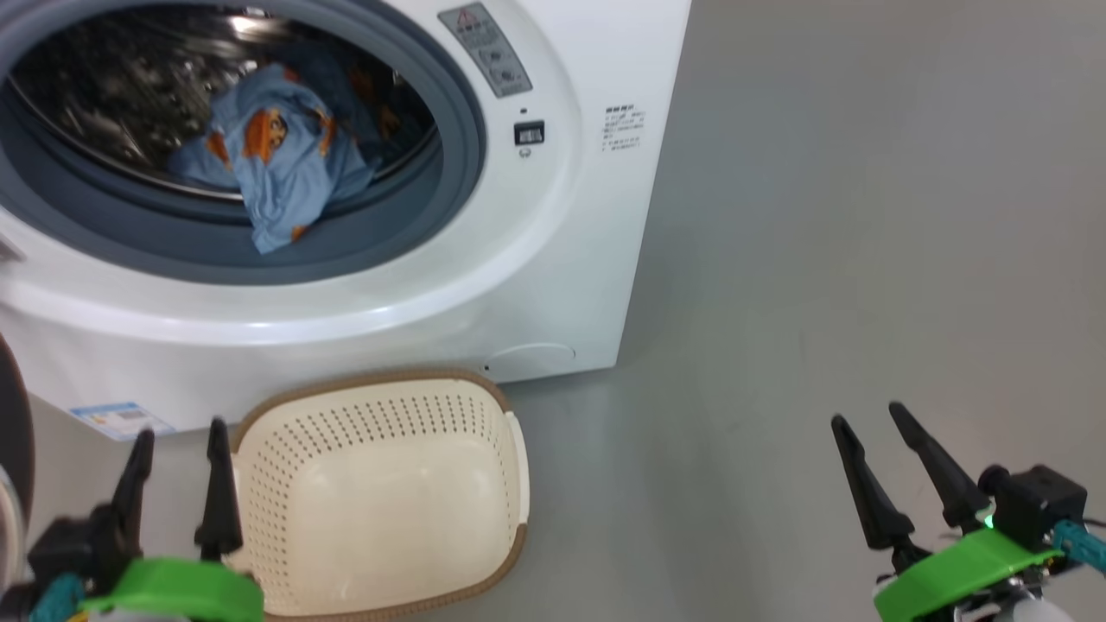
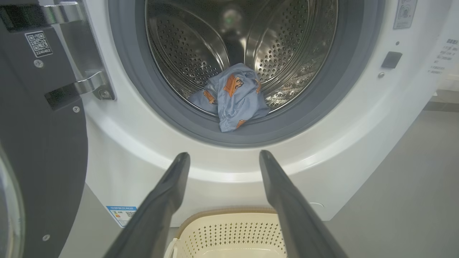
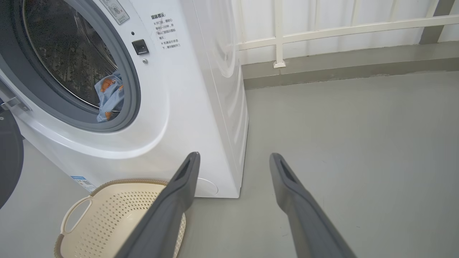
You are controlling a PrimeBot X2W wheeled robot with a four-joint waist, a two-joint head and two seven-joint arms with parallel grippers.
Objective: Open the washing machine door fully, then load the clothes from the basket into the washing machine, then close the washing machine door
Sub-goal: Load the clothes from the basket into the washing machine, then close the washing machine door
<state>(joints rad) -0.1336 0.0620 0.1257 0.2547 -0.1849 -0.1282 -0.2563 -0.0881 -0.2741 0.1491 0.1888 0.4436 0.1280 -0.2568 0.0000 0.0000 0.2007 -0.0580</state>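
Note:
The white washing machine (image 1: 553,225) stands with its black door (image 2: 39,150) swung open to the left on its hinge. The light blue clothes (image 1: 268,155) with orange figures lie at the drum's front, one fold draped over the grey gasket (image 2: 233,96). The cream basket (image 1: 380,492) sits on the floor in front of the machine and holds nothing. My left gripper (image 1: 177,441) is open just left of the basket's rim, fingers pointing at the machine. My right gripper (image 1: 868,419) is open over bare floor to the right.
Grey floor (image 1: 864,216) spreads to the right of the machine. A white railing and low kerb (image 3: 340,64) run along the wall behind it. A blue label sticker (image 1: 117,419) marks the machine's lower left front corner.

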